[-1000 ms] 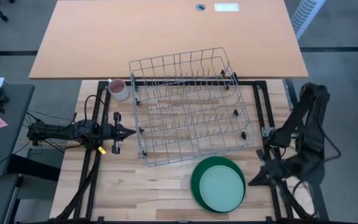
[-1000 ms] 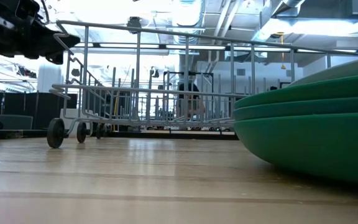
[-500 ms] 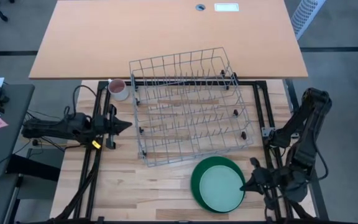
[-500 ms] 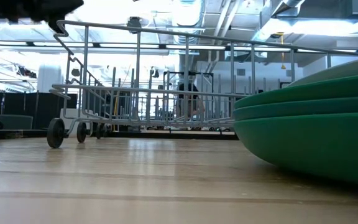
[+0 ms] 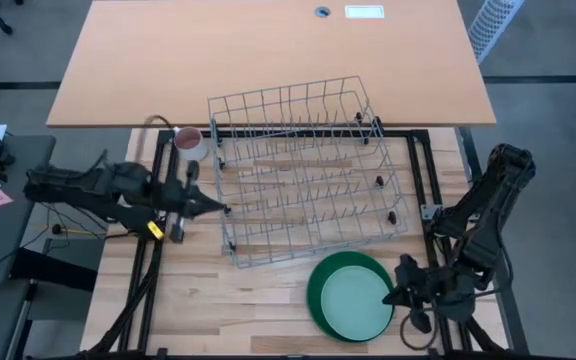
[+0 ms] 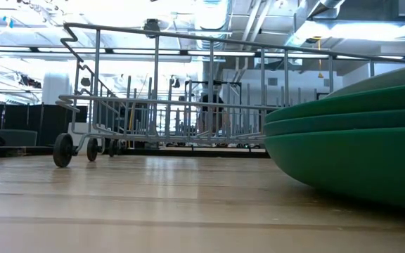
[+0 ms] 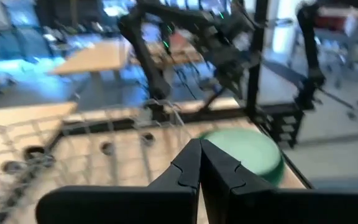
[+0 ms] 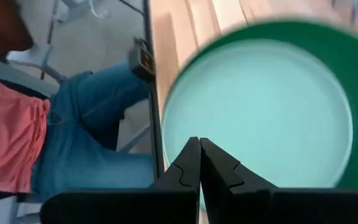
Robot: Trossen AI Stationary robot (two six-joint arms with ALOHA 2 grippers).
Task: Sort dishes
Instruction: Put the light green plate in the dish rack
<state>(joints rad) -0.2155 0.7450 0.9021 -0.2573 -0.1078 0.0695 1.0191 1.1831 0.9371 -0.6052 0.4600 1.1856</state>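
Plates (image 5: 351,297) stacked, untouched on worktop (image 5: 258,300). Right end effector (image 5: 390,297), clenched, now moved in beside stack; left end effector (image 5: 220,209), clenched, swung to rack (image 5: 303,170). Pickup approaching.

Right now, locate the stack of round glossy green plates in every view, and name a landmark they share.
High view: stack of green plates, near-right on the table, pale mint plate on top.
Low view: fills the right edge.
Left wrist view: beyond the shut fingers, right of centre.
Right wrist view: mint plate fills the frame.
Shared landmark: wire dish rack, in all but the right wrist view.
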